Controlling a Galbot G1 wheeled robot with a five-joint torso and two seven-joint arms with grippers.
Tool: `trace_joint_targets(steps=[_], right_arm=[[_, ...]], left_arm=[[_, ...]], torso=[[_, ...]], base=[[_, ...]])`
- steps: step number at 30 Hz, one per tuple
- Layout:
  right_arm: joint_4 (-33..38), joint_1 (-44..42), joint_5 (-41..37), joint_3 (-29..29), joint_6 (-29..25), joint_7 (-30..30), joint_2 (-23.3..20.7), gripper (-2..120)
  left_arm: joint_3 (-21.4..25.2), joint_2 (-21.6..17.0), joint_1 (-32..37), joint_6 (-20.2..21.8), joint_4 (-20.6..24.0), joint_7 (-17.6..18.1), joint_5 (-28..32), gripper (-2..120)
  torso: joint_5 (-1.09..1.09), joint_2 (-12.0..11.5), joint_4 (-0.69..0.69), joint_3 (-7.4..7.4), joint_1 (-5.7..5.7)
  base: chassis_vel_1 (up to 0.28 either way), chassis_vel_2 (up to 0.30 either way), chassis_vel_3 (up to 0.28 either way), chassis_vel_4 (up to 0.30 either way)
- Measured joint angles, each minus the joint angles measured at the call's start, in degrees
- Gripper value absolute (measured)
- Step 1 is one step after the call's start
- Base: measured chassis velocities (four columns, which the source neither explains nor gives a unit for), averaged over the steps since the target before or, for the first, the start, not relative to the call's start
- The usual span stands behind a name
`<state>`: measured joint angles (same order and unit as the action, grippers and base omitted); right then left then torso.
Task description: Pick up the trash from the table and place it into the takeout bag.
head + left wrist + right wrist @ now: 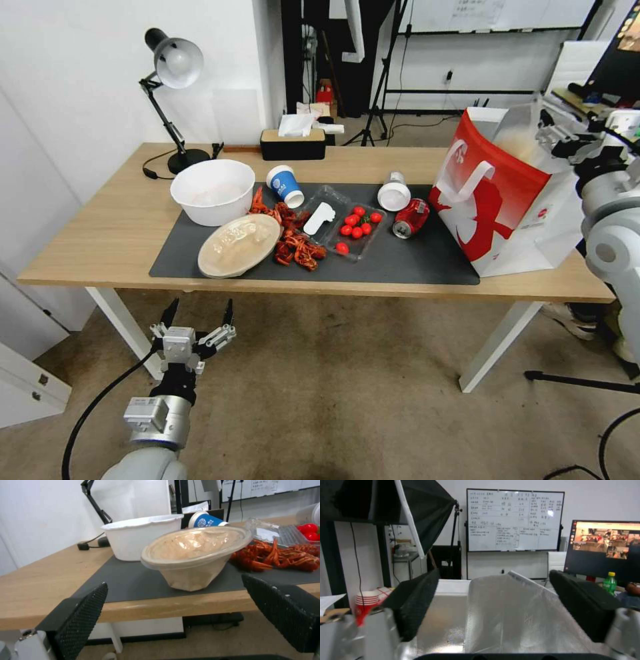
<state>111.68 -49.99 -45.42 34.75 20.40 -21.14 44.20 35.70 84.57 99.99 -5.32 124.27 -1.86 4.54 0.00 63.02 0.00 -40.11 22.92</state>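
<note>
left gripper (199,312) fingers spread, empty, just above table (100,220) edge height, beige lidded bowl (195,555) ahead between fingertips, right gripper (493,605) fingers spread over takeout bag (507,200) foil mouth, blue-and-white paper cup (285,186) on mat

The head view looks down from high before the bench (100,247). The left wrist view sits low, just above the level of the bench's (40,585) near edge, facing across it. The right wrist view looks closely over the takeout bag's (506,615) foil mouth, beyond the bench.
</note>
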Motion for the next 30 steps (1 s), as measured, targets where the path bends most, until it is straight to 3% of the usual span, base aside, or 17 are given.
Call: trace_joint_targets(steps=[4, 12, 15, 18, 19, 20, 21, 22, 24, 26, 28, 30], right_arm=[[0.1, -0.4, -0.8, 0.0, 0.0, -0.2, 0.2, 100], [3.3, -2.6, -5.9, 1.4, -0.4, 1.7, 0.6, 100], [6.7, -6.6, -6.4, 2.6, -0.5, 4.1, 1.7, 100], [12.5, -17.4, -3.5, 3.2, -2.4, 8.6, 6.5, 100], [12.5, -17.4, -3.5, 3.2, -2.4, 8.6, 6.5, 100], [13.4, -20.4, -0.7, 3.0, -6.4, 9.9, 8.5, 100], [14.0, -23.9, 3.6, 2.5, -14.5, 11.7, 11.1, 100], [14.0, -23.9, 3.6, 2.5, -14.5, 11.7, 11.1, 100], [14.2, -29.4, 9.1, 0.9, -26.0, 14.1, 15.3, 100], [14.0, -31.1, 10.4, 0.0, -27.9, 14.9, 16.6, 100], [13.7, -33.1, 14.2, -1.1, -33.3, 16.0, 18.5, 100], [13.7, -33.3, 15.0, -1.2, -34.4, 16.1, 18.5, 100]], left_arm=[[0.3, -0.2, 0.0, -0.3, 0.0, 0.1, 0.0, 100], [0.2, 0.0, -0.1, -0.6, 0.1, 0.7, 0.1, 100], [0.2, 0.0, -0.3, -0.7, 0.0, 1.2, 0.2, 100], [0.3, 0.0, -0.4, -1.1, -0.4, 1.3, 0.4, 100], [0.3, 0.0, -0.4, -1.1, -0.4, 1.3, 0.4, 100], [0.4, -0.1, -0.3, -1.2, -0.5, 1.3, 0.5, 100], [0.4, -0.1, -0.2, -1.5, -0.7, 1.2, 0.5, 100], [0.4, -0.1, -0.2, -1.5, -0.7, 1.2, 0.5, 100], [0.4, -0.2, -0.2, -1.9, -1.1, 1.2, 0.6, 100], [0.4, -0.2, -0.2, -2.1, -1.3, 1.1, 0.6, 100], [0.2, -0.3, -0.2, -2.6, -1.8, 1.0, 0.6, 100], [0.2, -0.3, -0.1, -2.8, -2.0, 1.0, 0.5, 100]], torso=[[0.00, 0.0, 0.00, 0.00, 0.00], [0.00, 0.0, 0.00, 0.00, 0.00], [-0.02, 0.0, 0.01, 0.00, 0.00], [0.01, 0.0, 0.00, 0.01, 0.00], [0.01, 0.0, 0.00, 0.01, 0.00], [0.02, 0.0, -0.01, 0.01, 0.00], [-0.01, 0.0, 0.00, 0.01, -0.01], [-0.01, 0.0, 0.00, 0.01, -0.01], [-0.01, 0.0, -0.02, 0.01, -0.01], [0.03, 0.0, -0.03, 0.01, -0.01], [-0.03, 0.0, 0.01, 0.01, -0.01], [-0.01, 0.0, 0.01, 0.01, -0.01]], base=[[0.000, 0.000, 0.000, 0.000], [0.000, 0.000, 0.000, 0.000], [0.000, 0.000, 0.000, 0.000], [0.000, 0.000, 0.000, 0.000], [0.000, 0.000, 0.000, 0.000], [0.000, 0.000, 0.000, 0.000], [0.000, 0.000, 0.000, 0.000], [0.000, 0.000, 0.000, 0.000], [0.000, 0.000, 0.000, 0.000], [0.000, 0.000, 0.000, 0.000], [0.000, 0.000, 0.000, 0.000], [0.000, 0.000, 0.000, 0.000]])
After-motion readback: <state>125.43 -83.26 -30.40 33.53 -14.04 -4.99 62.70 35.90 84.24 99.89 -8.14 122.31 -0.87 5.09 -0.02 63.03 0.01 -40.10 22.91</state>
